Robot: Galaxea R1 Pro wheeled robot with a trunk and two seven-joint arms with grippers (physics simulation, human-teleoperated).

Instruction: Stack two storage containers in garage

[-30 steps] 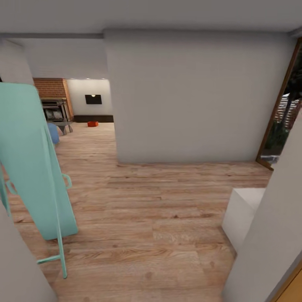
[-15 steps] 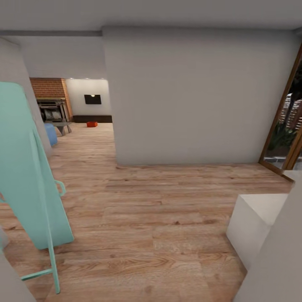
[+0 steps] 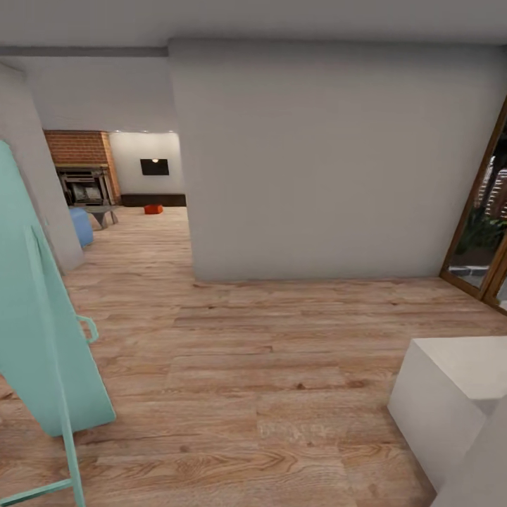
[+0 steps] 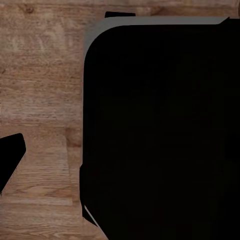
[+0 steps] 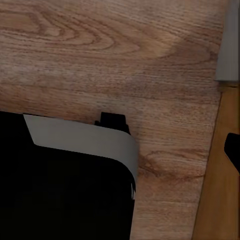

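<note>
One orange-red storage container (image 3: 153,209) sits far off on the light wood-plank floor of the living room (image 3: 134,190), seen through the opening at the left, in front of the long dark low cabinet (image 3: 151,200) under the black TV (image 3: 154,167). The garage and its concrete floor are out of view. The left wrist view has my black base (image 4: 160,130) over wood planks and one dark fingertip (image 4: 10,157) at the picture's edge. In the right wrist view, a dark fingertip (image 5: 233,150) also pokes in at the edge. How the jaws stand cannot be told.
A mint-green folded board (image 3: 39,324) leans close at my left. A white block (image 3: 451,394) stands low at the right. A grey wall (image 3: 331,162) blocks straight ahead, with a wood-framed glass door (image 3: 486,232) to its right. A red brick column (image 3: 77,148) and blue seat (image 3: 81,227) stand by the opening.
The whole view has shifted, so the camera has moved: the mint-green board has slid toward the left edge, and the white block and glass door show more at the right.
</note>
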